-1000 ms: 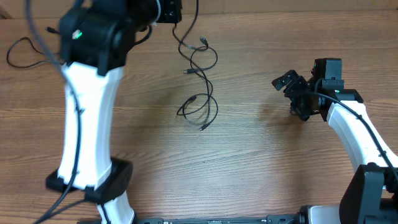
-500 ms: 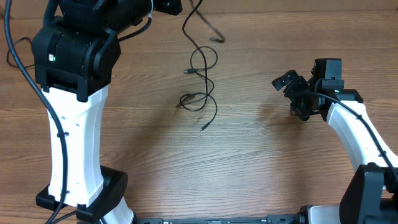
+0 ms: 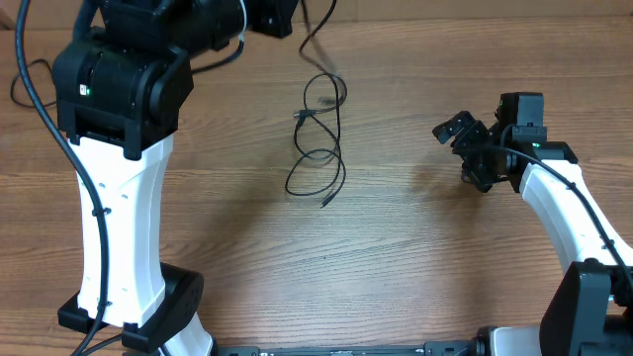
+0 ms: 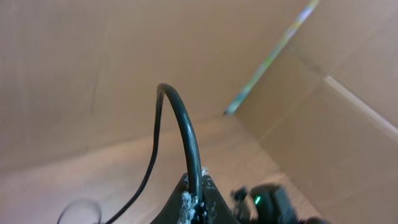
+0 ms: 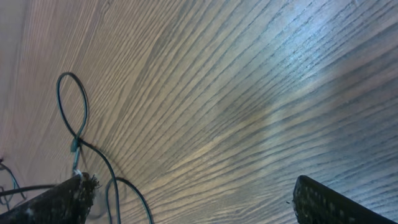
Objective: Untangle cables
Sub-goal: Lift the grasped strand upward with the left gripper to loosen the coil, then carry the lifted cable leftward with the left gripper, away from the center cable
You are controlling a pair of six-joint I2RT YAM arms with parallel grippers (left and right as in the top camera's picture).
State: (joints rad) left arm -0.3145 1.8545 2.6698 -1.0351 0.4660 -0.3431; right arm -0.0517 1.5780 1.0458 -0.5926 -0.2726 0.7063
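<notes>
A thin black cable (image 3: pixel 318 148) lies in loose loops mid-table, one plug end (image 3: pixel 323 203) pointing toward the front. A strand (image 3: pixel 315 22) rises from it to my left gripper (image 3: pixel 280 14) at the top edge. In the left wrist view the left gripper (image 4: pixel 195 190) is shut on a black cable (image 4: pixel 180 118) that arches up and drops to the table. My right gripper (image 3: pixel 465 148) is open and empty, to the right of the loops. In the right wrist view its fingers (image 5: pixel 193 205) are wide apart, with the cable loops (image 5: pixel 78 121) at left.
Another thin black cable (image 3: pixel 22 84) lies at the far left behind the left arm's white column (image 3: pixel 119 218). Cardboard walls (image 4: pixel 348 112) stand at the back. The right arm's white link (image 3: pixel 569 213) runs down the right side.
My left gripper has pulled the held strand up and back, and the left arm has swung left. The upper plug strand has left the table and the loops have stretched out. The right arm has not moved.
</notes>
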